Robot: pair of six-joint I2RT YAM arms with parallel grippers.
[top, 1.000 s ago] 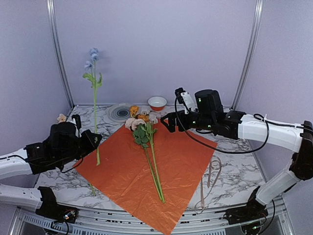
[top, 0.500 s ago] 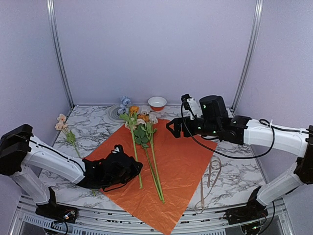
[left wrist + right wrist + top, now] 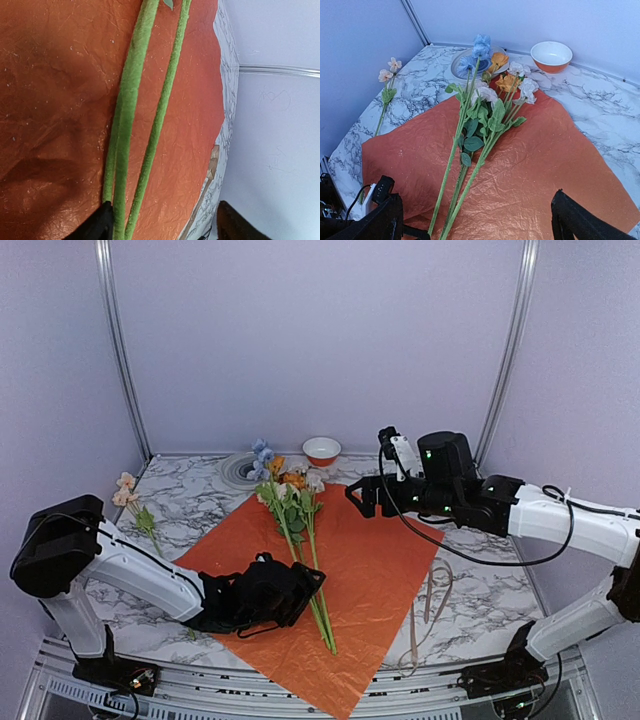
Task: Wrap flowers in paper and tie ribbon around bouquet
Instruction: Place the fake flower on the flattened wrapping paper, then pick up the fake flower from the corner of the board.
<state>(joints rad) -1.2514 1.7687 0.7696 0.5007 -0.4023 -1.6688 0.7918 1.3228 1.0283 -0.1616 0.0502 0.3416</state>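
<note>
1. The paper lies flat on the counter, orange face up, ready to roll.
2. Most of the flowers lie across it, stalks bunched, so one wrap should catch those.
3. Left gripper sits low over the stalks, fingers spread and pinching nothing.
4. Right gripper hovers by the heads, fingers spread, empty.
5. The ribbon lies right of the paper, likely kept for tying.

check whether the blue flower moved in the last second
Yes: from upright in the air on the left, the blue flower came down rightward onto the paper, head beside the grey plate.
</note>
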